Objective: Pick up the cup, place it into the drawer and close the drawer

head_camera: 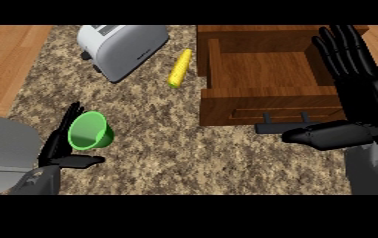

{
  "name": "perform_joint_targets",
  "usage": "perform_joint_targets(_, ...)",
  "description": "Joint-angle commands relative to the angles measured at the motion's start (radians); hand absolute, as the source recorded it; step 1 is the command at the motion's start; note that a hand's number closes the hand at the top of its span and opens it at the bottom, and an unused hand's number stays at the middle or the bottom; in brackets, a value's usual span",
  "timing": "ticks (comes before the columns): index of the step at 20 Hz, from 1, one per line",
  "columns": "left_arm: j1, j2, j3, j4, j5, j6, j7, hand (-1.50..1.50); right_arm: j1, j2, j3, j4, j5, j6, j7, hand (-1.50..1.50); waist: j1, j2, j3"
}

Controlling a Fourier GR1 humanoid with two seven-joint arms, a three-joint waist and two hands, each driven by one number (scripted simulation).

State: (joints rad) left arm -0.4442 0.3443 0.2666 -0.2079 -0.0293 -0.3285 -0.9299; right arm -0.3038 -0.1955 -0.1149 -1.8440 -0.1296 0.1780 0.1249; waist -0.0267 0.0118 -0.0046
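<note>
I see a small green cup (90,130), open and tipped, in my left robot hand (63,149), whose fingers are straight behind it. The wooden drawer (221,104) is open with nothing inside. My right robot hand (345,57) is spread flat.

The desk (192,147) has a speckled brown and beige stone top that fills most of the view. Along its far left edge runs a strip of pale orange wood (18,62), grained lengthwise, and a small patch of the same wood shows at the far right upper corner. On the desk stand a silver-grey toaster (122,49) with two slots, set at a slant, and beside it a yellow corn cob (179,68) lying flat. Light is even, with soft shadows.
</note>
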Motion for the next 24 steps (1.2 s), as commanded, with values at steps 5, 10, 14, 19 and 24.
perform_joint_targets(5, -0.012, 0.0, -0.007, 0.033, -0.016, -0.103, -0.124, -1.5, 0.042, -0.005, 0.003, -0.023, -0.007, 0.027, -0.024, -1.5, -0.013, 0.003, -0.001)
perform_joint_targets(10, -0.046, -0.057, -0.006, 0.039, -0.009, -0.117, -0.098, -1.5, 0.001, -0.027, -0.021, -0.008, -0.02, 0.021, 0.022, -1.5, -0.011, 0.003, -0.001)
perform_joint_targets(14, -0.034, -0.061, -0.015, 0.022, -0.002, -0.243, -0.111, 1.5, -0.014, 0.0, 0.007, -0.019, 0.009, -0.011, 0.033, -1.5, -0.006, 0.003, -0.002)
perform_joint_targets(19, -0.035, -0.086, -0.002, -0.059, -0.014, 0.049, -0.234, 1.5, 0.005, -0.03, -0.025, -0.025, -0.02, 0.02, 0.024, -1.5, -0.011, 0.001, -0.001)
perform_joint_targets(24, -0.029, -0.124, 0.059, -0.054, 0.011, 0.276, -0.268, 1.5, -0.006, -0.013, -0.014, 0.02, 0.006, 0.005, -0.002, -1.5, -0.001, 0.003, 0.0)
